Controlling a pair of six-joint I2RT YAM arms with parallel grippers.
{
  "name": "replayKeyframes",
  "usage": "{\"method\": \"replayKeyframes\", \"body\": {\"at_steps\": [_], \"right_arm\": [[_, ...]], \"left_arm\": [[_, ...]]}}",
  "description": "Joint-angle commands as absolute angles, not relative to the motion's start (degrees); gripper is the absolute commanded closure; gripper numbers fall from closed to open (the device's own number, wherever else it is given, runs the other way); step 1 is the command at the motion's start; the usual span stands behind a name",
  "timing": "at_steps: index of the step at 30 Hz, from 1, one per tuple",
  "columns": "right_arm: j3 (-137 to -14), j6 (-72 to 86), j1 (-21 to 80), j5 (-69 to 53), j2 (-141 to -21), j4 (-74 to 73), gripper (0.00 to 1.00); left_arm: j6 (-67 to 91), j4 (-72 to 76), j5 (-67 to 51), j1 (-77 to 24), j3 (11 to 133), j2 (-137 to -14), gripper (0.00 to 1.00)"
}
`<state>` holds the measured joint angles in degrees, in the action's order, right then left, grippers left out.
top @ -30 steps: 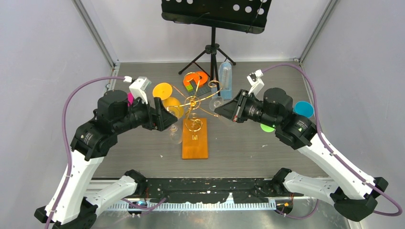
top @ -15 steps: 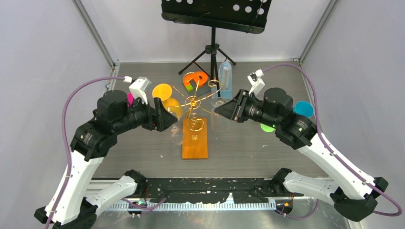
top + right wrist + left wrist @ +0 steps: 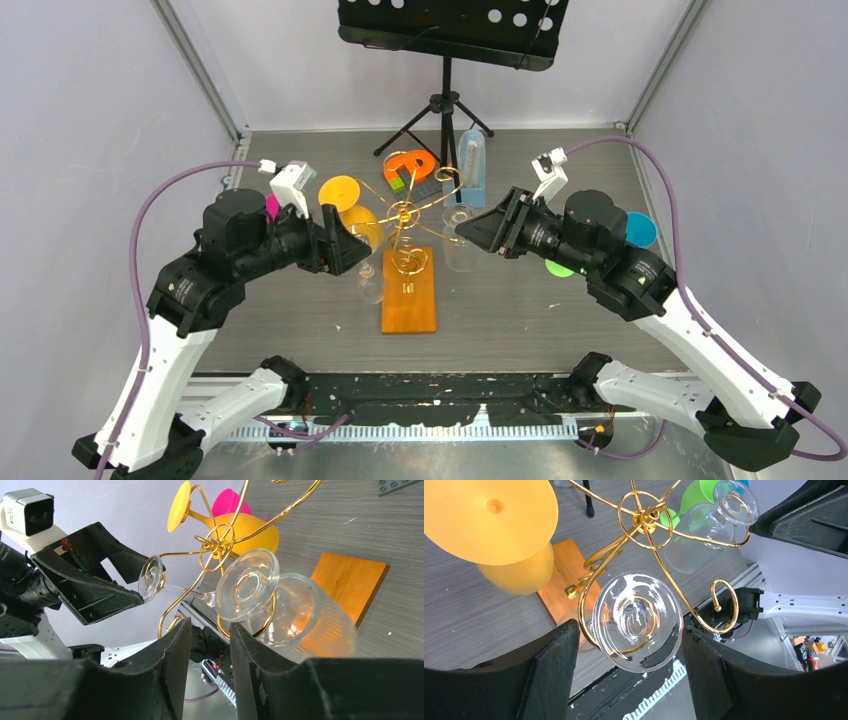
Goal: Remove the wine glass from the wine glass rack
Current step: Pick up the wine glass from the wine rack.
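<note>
Glasses hung foot-up from the gold wire arms of the wine glass rack [image 3: 408, 300], whose orange wooden base lay flat on the table [image 3: 560, 320]. On the rack's left side, the left gripper [image 3: 629, 630] stood with its fingers spread wide, one on each side of the round foot of a clear wine glass [image 3: 639, 615]. That glass sat in a curled scroll arm of the rack, not lifted out. From where I stood I could not tell whether either finger touched the foot's rim. On the rack's right side, the right gripper [image 3: 210, 625] had its fingers parted by a narrow gap with nothing between them. It pointed at the foot of a second clear glass [image 3: 247, 585], which hung in another scroll of the rack, just beyond the fingertips. A yellow glass [image 3: 489, 520] hung from the rack's left rear side, beside the left gripper. Behind the rack stood a black music stand [image 3: 430, 35] on its tripod.
</note>
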<state>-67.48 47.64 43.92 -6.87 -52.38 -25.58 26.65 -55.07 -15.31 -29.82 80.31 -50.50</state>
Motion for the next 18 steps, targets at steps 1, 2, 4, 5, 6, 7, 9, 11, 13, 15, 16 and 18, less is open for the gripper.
{"method": "replayKeyframes", "body": {"at_steps": [1,2,4,5,6,7,9,11,13,15,16,18], "right_arm": [[-67.35,48.16,43.85,-3.54,-52.15,-22.67,0.58],[-67.29,48.36,43.81,-3.44,-52.30,-22.61,0.57],[-67.13,48.73,43.83,-3.28,-52.44,-22.44,0.56],[-67.01,48.89,43.78,-2.95,-52.53,-22.35,0.56],[-66.87,49.16,43.82,-2.71,-52.50,-22.29,0.56],[-66.79,49.28,43.83,-2.19,-52.39,-22.08,0.56],[-66.48,49.99,43.84,-1.33,-52.19,-21.67,0.56],[-66.19,50.61,43.86,-0.80,-52.13,-21.32,0.55],[-65.90,51.29,43.81,-0.76,-52.28,-20.94,0.55],[-65.61,52.02,43.85,-0.82,-52.32,-20.39,0.55],[-65.40,52.24,43.86,-0.53,-52.30,-20.26,0.55],[-65.24,52.93,43.81,-0.30,-52.30,-19.88,0.55]], "left_arm": [[25.85,-52.79,-16.44,-29.18,80.30,-50.09,0.27],[25.80,-52.76,-16.44,-29.11,80.25,-50.05,0.27],[25.79,-52.89,-16.48,-29.03,80.24,-50.00,0.27],[25.83,-52.83,-16.44,-29.01,80.18,-49.95,0.27],[25.80,-52.87,-16.52,-28.92,80.20,-49.86,0.27],[25.77,-52.83,-16.53,-28.92,80.23,-49.87,0.27],[25.73,-52.90,-16.69,-28.79,80.16,-49.77,0.27],[25.75,-52.86,-16.66,-28.74,80.16,-49.81,0.27],[25.69,-52.89,-16.72,-28.65,80.16,-49.80,0.27],[25.74,-52.83,-16.79,-28.55,80.16,-49.69,0.27],[25.74,-52.86,-16.89,-28.56,80.16,-49.74,0.27],[25.75,-52.90,-16.96,-28.46,80.10,-49.66,0.27]]}}
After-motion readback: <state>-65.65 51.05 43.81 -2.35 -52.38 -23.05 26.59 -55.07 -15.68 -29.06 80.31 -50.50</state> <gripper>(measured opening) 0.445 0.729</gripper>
